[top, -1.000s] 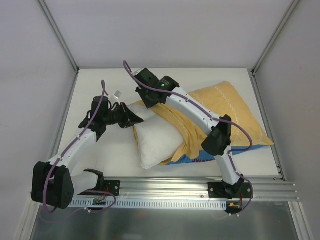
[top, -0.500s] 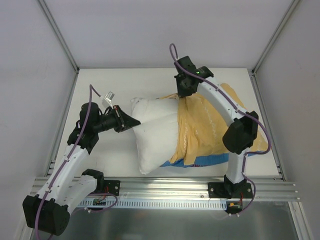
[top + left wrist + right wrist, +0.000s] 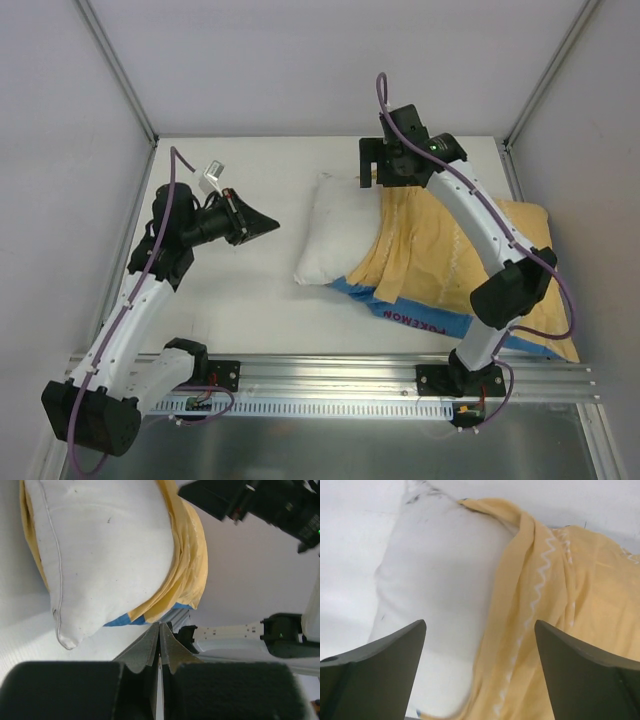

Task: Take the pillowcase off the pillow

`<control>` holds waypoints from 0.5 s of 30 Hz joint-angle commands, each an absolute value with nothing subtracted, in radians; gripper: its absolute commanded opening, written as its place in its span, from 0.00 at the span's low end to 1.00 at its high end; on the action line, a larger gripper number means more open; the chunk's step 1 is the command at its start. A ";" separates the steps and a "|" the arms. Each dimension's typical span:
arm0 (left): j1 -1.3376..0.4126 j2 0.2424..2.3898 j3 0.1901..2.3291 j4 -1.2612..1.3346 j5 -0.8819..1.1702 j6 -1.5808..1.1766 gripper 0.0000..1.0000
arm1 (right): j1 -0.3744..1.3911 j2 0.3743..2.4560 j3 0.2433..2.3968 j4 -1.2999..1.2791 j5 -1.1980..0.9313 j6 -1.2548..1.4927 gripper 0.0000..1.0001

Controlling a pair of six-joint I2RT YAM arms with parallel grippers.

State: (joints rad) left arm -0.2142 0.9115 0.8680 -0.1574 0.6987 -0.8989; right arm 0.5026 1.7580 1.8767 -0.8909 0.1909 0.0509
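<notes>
The pillow (image 3: pixel 335 235) pokes half out of the pillowcase (image 3: pixel 445 250) near the tabletop's (image 3: pixel 230 295) middle. Left pincer (image 3: pixel 272 222) clenched empty, well apart; right pincer (image 3: pixel 371 177) released just above.

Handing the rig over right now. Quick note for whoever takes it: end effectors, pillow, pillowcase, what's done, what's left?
Left end effector: shut, empty, off to the left of the pillow, not touching it.
Right end effector: open, holding nothing, above the far edge where the pillow meets the pillowcase.
Done: the pillow's left part is out, bare white, on the table.
Left: the rest sits inside the pillowcase, yellow face up, blue showing at the near edge. Likely next: regrip both and pull apart.
</notes>
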 commanded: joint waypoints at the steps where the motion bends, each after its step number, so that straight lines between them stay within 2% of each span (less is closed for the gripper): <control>1: -0.196 0.997 0.934 -0.163 0.646 -0.891 0.00 | 0.515 1.589 1.905 -0.925 0.181 0.020 0.96; 6: -0.207 1.132 0.974 -0.213 0.670 -0.816 0.00 | 0.522 1.351 1.645 -0.928 0.209 0.017 0.97; 7: -0.230 1.149 0.982 -0.236 0.664 -0.766 0.05 | 0.522 1.310 1.596 -0.927 0.215 0.028 0.97; 8: -0.245 1.161 0.985 -0.270 0.657 -0.741 0.42 | 0.522 1.271 1.501 -0.927 0.212 0.035 0.98; 9: -0.267 1.179 0.988 -0.290 0.641 -0.695 0.65 | 0.522 1.199 1.456 -0.928 0.210 0.043 0.98; 10: -0.288 1.187 0.997 -0.304 0.618 -0.672 0.82 | 0.522 1.165 1.415 -0.936 0.203 0.060 0.98; 11: -0.335 1.195 1.002 -0.316 0.609 -0.651 0.94 | 0.522 1.134 1.378 -0.943 0.202 0.066 0.98; 12: -0.359 1.212 1.008 -0.342 0.606 -0.606 0.99 | 0.522 1.106 1.326 -0.957 0.207 0.072 0.98; 15: -0.439 1.236 1.016 -0.393 0.566 -0.536 0.99 | 0.522 1.026 1.276 -1.029 0.222 0.097 0.98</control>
